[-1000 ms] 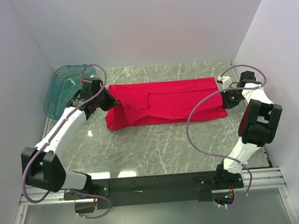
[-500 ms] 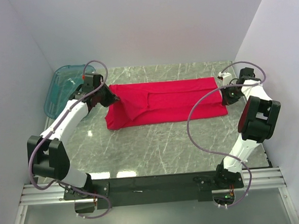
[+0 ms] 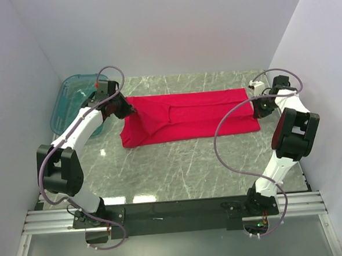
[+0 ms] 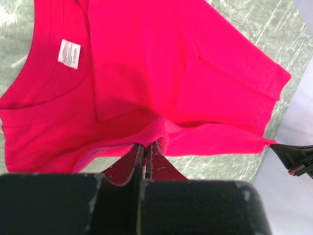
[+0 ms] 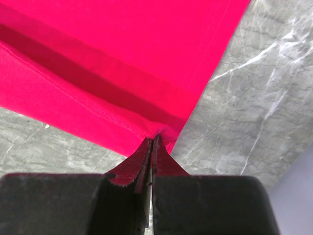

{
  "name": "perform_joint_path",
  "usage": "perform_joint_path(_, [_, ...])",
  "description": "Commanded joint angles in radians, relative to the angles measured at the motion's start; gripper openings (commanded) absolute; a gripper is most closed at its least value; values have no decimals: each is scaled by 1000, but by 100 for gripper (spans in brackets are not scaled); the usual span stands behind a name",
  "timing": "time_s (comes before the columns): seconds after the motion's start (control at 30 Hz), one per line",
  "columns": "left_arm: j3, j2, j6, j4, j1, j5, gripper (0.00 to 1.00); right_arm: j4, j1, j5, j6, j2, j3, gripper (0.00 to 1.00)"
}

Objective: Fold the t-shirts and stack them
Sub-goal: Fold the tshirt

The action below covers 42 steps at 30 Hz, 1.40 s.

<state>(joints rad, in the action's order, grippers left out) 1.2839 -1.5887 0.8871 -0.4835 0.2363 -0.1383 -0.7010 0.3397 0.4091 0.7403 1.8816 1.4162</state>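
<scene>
The red t-shirt (image 3: 187, 115) lies stretched sideways across the back of the marble table, partly folded lengthwise. My left gripper (image 3: 125, 110) is shut on its left edge near the collar. In the left wrist view the cloth (image 4: 161, 73) bunches between the jaws of my left gripper (image 4: 146, 145), and the white neck label (image 4: 69, 53) shows. My right gripper (image 3: 257, 111) is shut on the shirt's right hem corner. In the right wrist view the hem (image 5: 122, 63) is pinched by my right gripper (image 5: 152, 139) and lifted a little off the table.
A see-through teal tub (image 3: 72, 100) stands at the back left against the wall, just behind my left arm. White walls close in both sides and the back. Bare marble (image 3: 190, 161) lies in front of the shirt.
Both grippers have moved toward the back of the table while holding the shirt's ends. The shirt's near edge has drawn back slightly.
</scene>
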Motion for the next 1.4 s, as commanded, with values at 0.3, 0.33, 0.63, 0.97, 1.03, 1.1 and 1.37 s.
perform_joint_path(0.3, [175, -103, -57, -23, -6, -30, 0, 15, -7, -35, -28, 33, 46, 0])
perform_joint_path(0.33, [189, -117, -60, -29, -6, -32, 0, 17, -7, -39, -28, 36, 47, 0])
perform_joint_path(0.63, [253, -182, -74, -47, -8, -38, 0, 6, -5, -55, -38, 54, 67, 0])
perform_joint_path(0.97, [321, -240, -89, -75, -11, -37, 0, 9, -7, -70, -42, 67, 69, 0])
perform_joint_path(1.03, [339, -254, -91, -82, -12, -38, 0, 11, -7, -72, -44, 68, 70, 0])
perform_joint_path(1.1, [357, -266, -93, -86, -12, -38, 0, 11, -7, -73, -44, 70, 70, 0])
perform_joint_path(1.37, [391, -297, -99, -102, -17, -38, 0, 8, -7, -75, -47, 74, 78, 0])
